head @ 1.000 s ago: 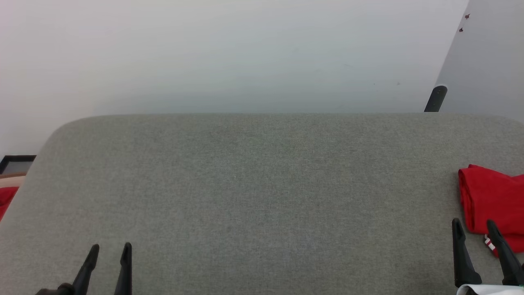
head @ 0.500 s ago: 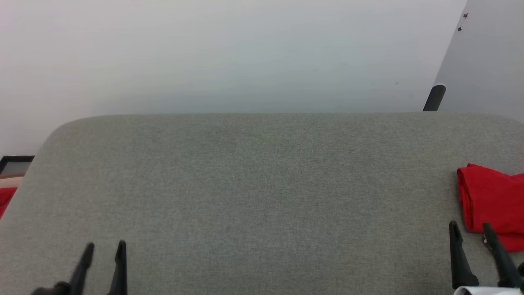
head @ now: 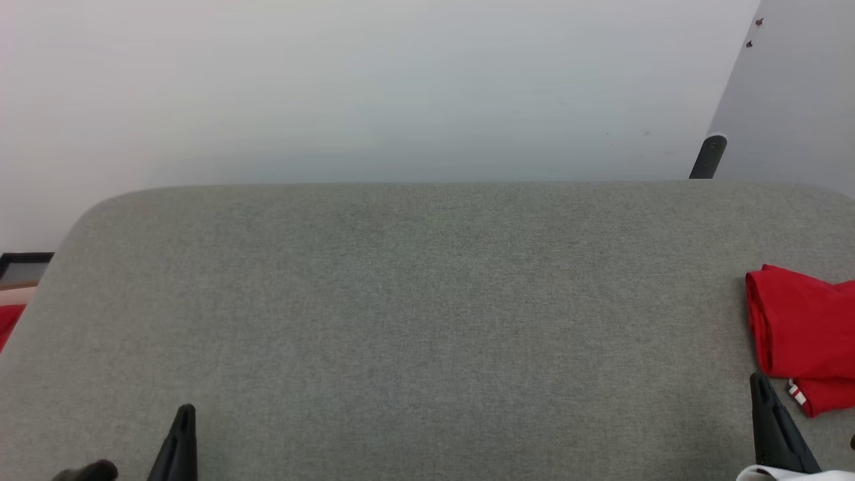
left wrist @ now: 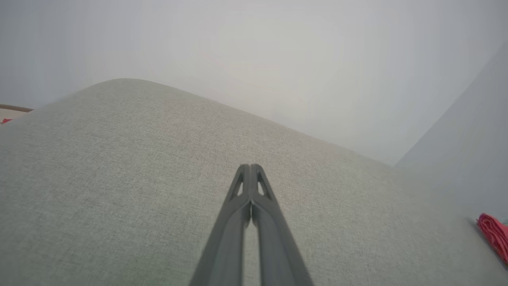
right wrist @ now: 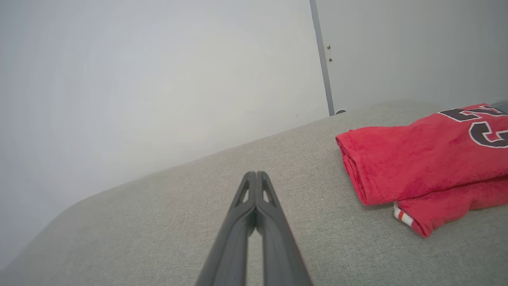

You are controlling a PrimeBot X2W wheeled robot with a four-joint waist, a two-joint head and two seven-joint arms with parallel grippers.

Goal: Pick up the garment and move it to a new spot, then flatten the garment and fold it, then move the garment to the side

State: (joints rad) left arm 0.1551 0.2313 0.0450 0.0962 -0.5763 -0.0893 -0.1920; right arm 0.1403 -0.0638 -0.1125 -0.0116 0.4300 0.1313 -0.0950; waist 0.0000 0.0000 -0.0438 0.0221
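Resting shut and empty, the left gripper (head: 186,414) and the right gripper (head: 757,383) each show 2 long dark fingers pressed together tip to tip, with nothing between them. The garment, a red soft-fabric short-sleeved shirt (right wrist: 412,159) folded into a thick flat bundle, lies on the grey woven-fabric padded surface (head: 427,300). It sits just right of the right fingers and a little beyond their tips, near but not touching, and well away to the right of the left fingers. A bit of red-and-white striped trim (right wrist: 401,215) pokes out at the corner closest to the right fingertips. Part of a dark printed number (right wrist: 480,131) shows on the top face, farther off.

Judging by this, the folding and the move to the side look done, and the step in hand is the close of the task. The next move probably calls only for both arms to stand clear so the fingers do not snag the fold. Any tidying would need the right fingers to spread first.

A slim dark post (head: 708,157) stands past the surface's far edge, ahead of the right fingers. Something red (head: 7,321) shows off the surface, left of the left fingers, and I cannot tell what it is. No object stands between the right fingers and the shirt.
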